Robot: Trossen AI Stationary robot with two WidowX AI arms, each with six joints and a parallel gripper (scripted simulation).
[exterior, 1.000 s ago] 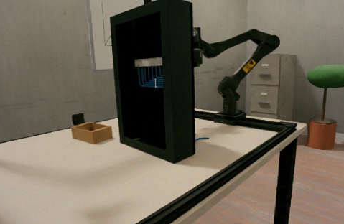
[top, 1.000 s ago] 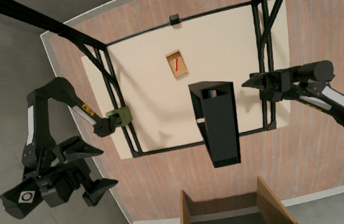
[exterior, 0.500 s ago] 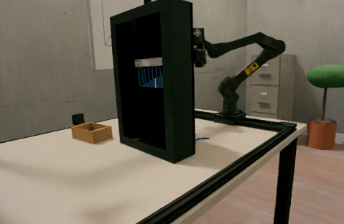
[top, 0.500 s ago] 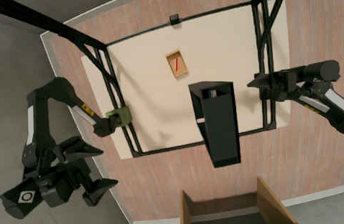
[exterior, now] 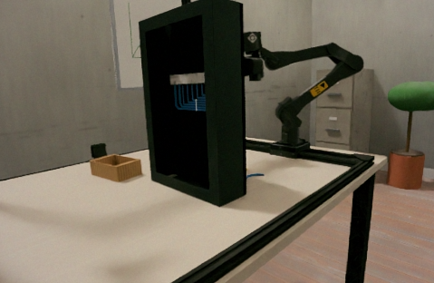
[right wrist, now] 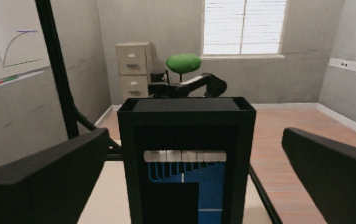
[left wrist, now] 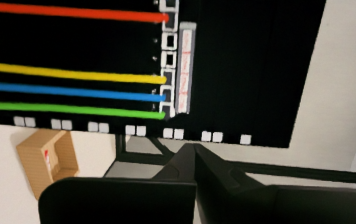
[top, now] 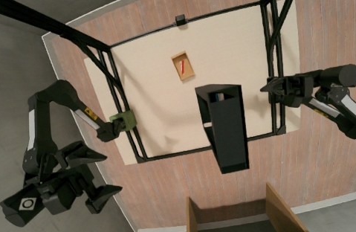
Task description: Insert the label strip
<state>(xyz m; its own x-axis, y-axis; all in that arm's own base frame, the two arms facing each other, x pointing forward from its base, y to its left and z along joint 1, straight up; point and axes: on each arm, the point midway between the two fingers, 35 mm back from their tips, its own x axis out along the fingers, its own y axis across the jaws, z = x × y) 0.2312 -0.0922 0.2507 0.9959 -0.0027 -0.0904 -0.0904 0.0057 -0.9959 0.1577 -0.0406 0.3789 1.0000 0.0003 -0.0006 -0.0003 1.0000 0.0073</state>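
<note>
A label strip (left wrist: 184, 72) with red print facing out lies in the grey track (left wrist: 193, 65) beside the network jacks (left wrist: 169, 60) on the black rack (top: 230, 137) (exterior: 226, 113) (left wrist: 259, 75) (right wrist: 189, 117). Its lower end is near the track's lower end; whether it touches a stop cannot be told. A red-and-white piece (top: 182, 67) (left wrist: 47, 157) is in the cardboard box (top: 188, 76) (exterior: 115, 172) (left wrist: 30, 160). My left gripper (top: 261, 89) (left wrist: 191, 150) is shut and empty, back from the rack's jack side. My right gripper (top: 114, 173) (right wrist: 195, 135) is open and empty, away from the rack.
Coloured cables (left wrist: 79, 74) run to the jacks, and blue cables (exterior: 186, 102) (right wrist: 211, 192) hang on the rack's other side. A black frame (top: 178, 153) (exterior: 281, 227) runs around the table (top: 152, 74) (exterior: 59, 227). A green block (top: 128, 120) is by one arm's base.
</note>
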